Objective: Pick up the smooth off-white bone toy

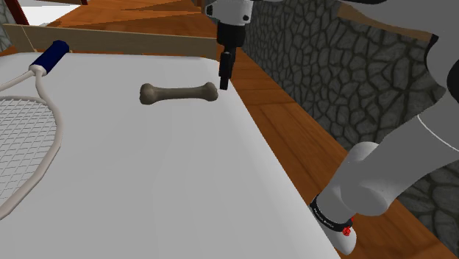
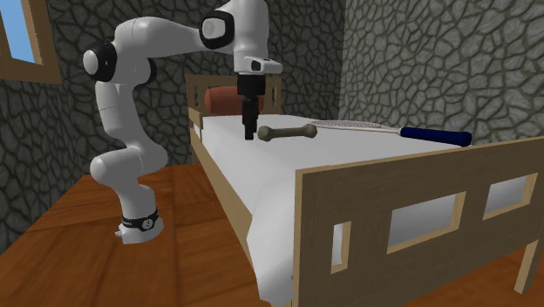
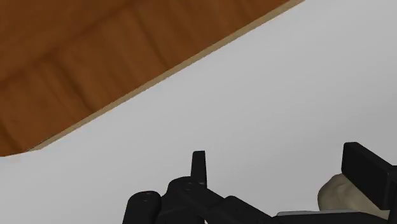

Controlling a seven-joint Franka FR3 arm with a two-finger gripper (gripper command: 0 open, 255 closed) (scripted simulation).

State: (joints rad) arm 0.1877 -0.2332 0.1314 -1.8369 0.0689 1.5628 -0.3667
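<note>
**Shoulder view:** A pale tan bone toy (image 1: 179, 93) lies flat on the far part of a white bed (image 1: 147, 191), close to the edge at the shoulder view's right. The white arm (image 1: 234, 13) comes in from above. Its black jaws hang just beside the bone's right-hand knob, at the bed's edge. A white racket (image 1: 26, 125) with a blue grip (image 1: 50, 56) lies at the shoulder view's left, well apart from the bone. Wooden floor (image 1: 294, 125) and a stone wall (image 1: 346, 66) lie beyond the bed.

**Second exterior view:** The bone toy (image 2: 287, 132) lies between the jaws at its left end and the racket farther off to the right. A reddish-brown bolster (image 2: 222, 100) rests at the far headboard. A wooden footboard (image 2: 384, 187) with openings stands nearest.

**Wrist view:** The jaws stand apart, clamped on nothing. One knob of the bone toy (image 3: 334, 191) shows just inside one of the fingers (image 3: 369, 172); whether they touch cannot be told. Below lies the white bed, with the wooden floor past its edge.
</note>
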